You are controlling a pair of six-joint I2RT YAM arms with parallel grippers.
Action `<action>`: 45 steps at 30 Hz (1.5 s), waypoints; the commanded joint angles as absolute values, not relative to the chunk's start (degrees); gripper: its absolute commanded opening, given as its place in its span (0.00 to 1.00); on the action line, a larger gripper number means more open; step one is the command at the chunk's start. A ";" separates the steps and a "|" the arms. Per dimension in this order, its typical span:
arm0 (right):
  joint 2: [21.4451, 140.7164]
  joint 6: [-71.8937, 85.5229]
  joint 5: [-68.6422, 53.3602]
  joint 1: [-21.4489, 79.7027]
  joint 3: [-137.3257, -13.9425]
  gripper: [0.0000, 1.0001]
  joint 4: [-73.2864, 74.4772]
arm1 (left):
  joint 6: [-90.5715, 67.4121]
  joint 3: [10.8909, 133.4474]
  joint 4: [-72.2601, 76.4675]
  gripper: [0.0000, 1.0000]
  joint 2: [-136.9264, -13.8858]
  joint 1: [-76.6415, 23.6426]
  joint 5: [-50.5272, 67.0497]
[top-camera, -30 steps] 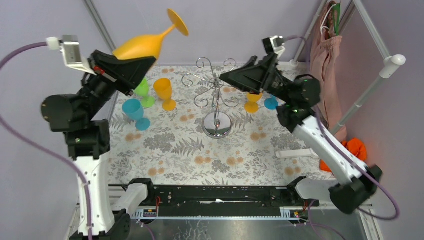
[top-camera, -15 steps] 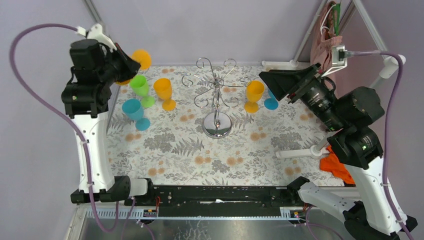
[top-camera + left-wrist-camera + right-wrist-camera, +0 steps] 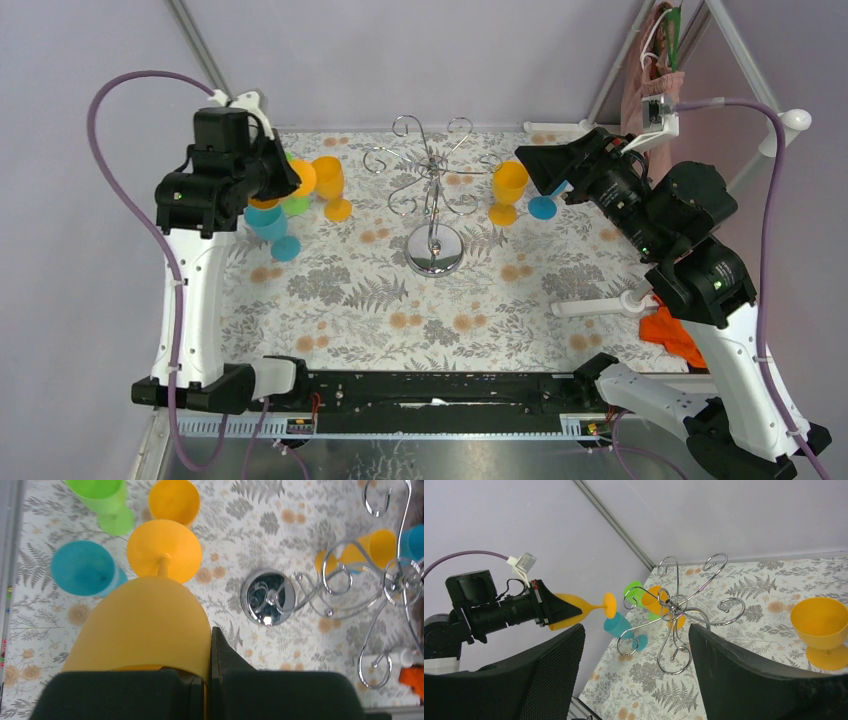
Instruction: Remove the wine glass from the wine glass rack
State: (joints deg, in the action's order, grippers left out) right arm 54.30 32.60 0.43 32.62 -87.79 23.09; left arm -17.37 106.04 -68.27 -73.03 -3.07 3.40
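Note:
An orange wine glass [image 3: 145,625] is clamped by its bowl wall in my left gripper [image 3: 210,630], which is shut on it. It hangs in the air, lying sideways, with its foot [image 3: 610,605] towards the wine glass rack. In the top view the left gripper [image 3: 278,178] is at the back left, over other glasses. The silver wine glass rack [image 3: 432,190] stands mid-table on its round base [image 3: 267,596], and its scroll arms [image 3: 684,612] carry nothing. My right gripper [image 3: 636,630] is open and empty, right of the rack in the top view [image 3: 545,165].
Green [image 3: 100,492], orange [image 3: 174,500] and teal [image 3: 82,567] glasses stand at the back left. An orange glass [image 3: 508,185] and a teal one [image 3: 543,207] stand right of the rack. An orange cloth [image 3: 680,335] and a white object [image 3: 600,305] lie at the right edge.
The left arm has swung down from high up, carrying the orange glass to well above the back-left glasses. The right arm has drawn back from the rack and its jaws have widened.

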 commanded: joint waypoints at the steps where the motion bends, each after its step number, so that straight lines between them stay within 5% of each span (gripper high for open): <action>1: 54.26 31.46 2.33 32.51 -87.71 0.84 22.64 | -15.64 102.08 -70.78 0.00 -73.94 -9.60 -0.48; 16: 54.50 31.06 3.75 32.56 -89.47 0.89 25.27 | -15.51 91.56 -71.56 0.00 -78.59 -22.21 -12.17; 30: 53.69 28.65 7.49 32.52 -89.99 0.94 26.68 | -14.46 79.29 -56.87 0.00 -81.28 -22.72 3.95; 45: 53.76 27.69 8.91 32.52 -89.62 0.95 26.83 | -14.49 76.55 -57.38 0.00 -84.35 -21.62 2.45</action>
